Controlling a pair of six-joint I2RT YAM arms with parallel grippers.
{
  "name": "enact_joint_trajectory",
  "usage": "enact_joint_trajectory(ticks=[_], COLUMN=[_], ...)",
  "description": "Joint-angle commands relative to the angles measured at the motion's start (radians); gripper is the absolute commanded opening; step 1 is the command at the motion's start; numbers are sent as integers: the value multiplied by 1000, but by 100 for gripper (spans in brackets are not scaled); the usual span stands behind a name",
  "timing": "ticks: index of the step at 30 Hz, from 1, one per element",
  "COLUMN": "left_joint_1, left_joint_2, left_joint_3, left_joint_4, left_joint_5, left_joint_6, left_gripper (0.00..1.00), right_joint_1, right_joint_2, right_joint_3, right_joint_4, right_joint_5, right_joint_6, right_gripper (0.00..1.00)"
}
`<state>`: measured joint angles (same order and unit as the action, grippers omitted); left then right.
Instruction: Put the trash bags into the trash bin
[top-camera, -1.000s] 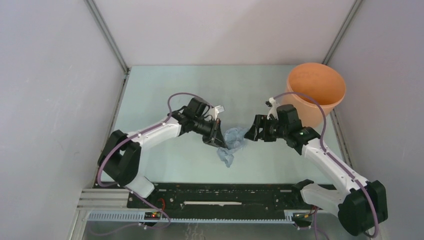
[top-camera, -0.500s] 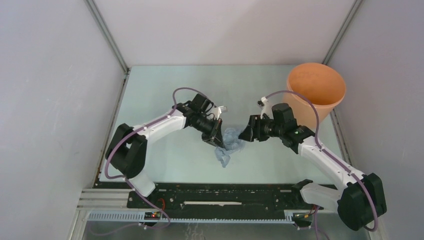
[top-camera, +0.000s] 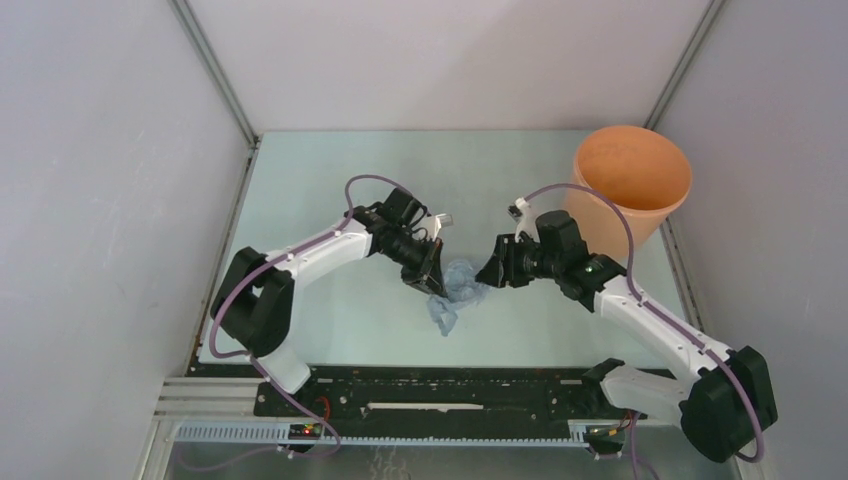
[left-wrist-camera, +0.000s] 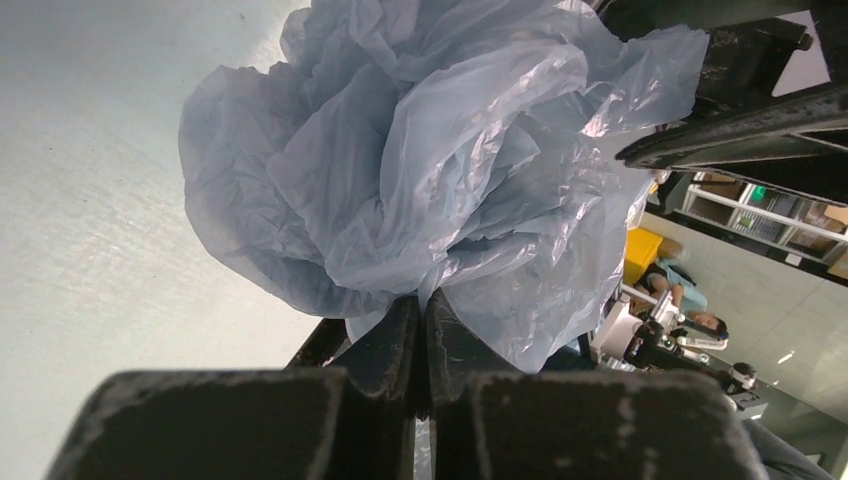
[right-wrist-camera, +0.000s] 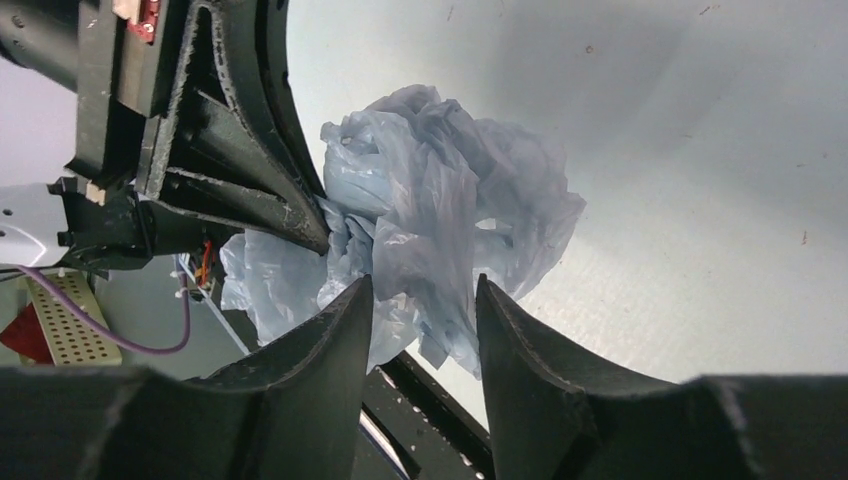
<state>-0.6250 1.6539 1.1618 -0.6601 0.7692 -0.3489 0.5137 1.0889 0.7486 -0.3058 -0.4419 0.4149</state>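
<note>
The crumpled pale blue-grey trash bag (top-camera: 455, 290) hangs bunched between both arms near the table's middle. My left gripper (top-camera: 432, 277) is shut on the bag's left side; in the left wrist view the jaws pinch a fold of the film (left-wrist-camera: 430, 180). My right gripper (top-camera: 487, 272) is open, its jaws apart right at the bag's right side; in the right wrist view the bag (right-wrist-camera: 440, 220) lies just ahead of the gap between the fingers (right-wrist-camera: 345, 330). The orange trash bin (top-camera: 632, 178) stands upright at the far right, apart from both grippers.
Grey walls enclose the table on three sides. A black rail (top-camera: 440, 390) with the arm bases runs along the near edge. The bin stands close to the right wall.
My left gripper has barely moved. My right gripper has moved left, closing in on the bag's right side.
</note>
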Motion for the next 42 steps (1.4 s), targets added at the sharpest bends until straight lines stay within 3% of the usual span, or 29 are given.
enact_joint_trajectory(ticks=[1, 3, 4, 5, 6, 8, 10, 12, 15, 18, 24, 31, 36, 39, 42], left_joint_1=[5, 8, 11, 15, 22, 48, 70, 74, 69, 23, -106, -118, -153, -155, -158], left_joint_2=[-42, -44, -46, -50, -59, -108, -171, -234, -319, -382, -386, -317, -222, -133, -81], left_joint_3=[54, 59, 65, 71, 71, 57, 45, 39, -5, -96, -258, -434, -488, -487, -482], left_joint_4=[3, -1, -10, -24, -29, -24, -32, -54, -16, 103, 333, 669, 842, 908, 956], left_joint_5=[-6, -4, -11, -35, -69, -168, -325, -467, -535, -508, -489, -415, -370, -372, -403], left_joint_6=[4, 7, 13, 18, 12, -20, -65, -101, -156, -209, -306, -446, -424, -442, -454], left_gripper=[9, 9, 10, 17, 33, 70, 87, 93, 95, 95, 94, 69, 81, 79, 70], right_joint_1=[27, 26, 27, 22, 14, -31, -76, -96, -109, -128, -192, -221, -234, -237, -240], right_joint_2=[40, 68, 78, 83, 83, 60, 33, 8, -15, -23, -47, -29, -15, -19, -21], right_joint_3=[14, 22, 32, 48, 65, 76, 72, 72, 72, 72, 74, 79, 80, 80, 80], right_joint_4=[54, 61, 49, 27, -13, -72, -119, -168, -217, -246, -231, -210, -191, -194, -190], right_joint_5=[58, 70, 76, 92, 121, 142, 141, 174, 209, 214, 167, 140, 102, 101, 96], right_joint_6=[32, 40, 45, 55, 82, 163, 230, 271, 308, 339, 397, 398, 390, 387, 387], right_gripper=[49, 47, 36, 12, 0, 0, 0, 0, 0, 0, 0, 0, 0, 0, 0])
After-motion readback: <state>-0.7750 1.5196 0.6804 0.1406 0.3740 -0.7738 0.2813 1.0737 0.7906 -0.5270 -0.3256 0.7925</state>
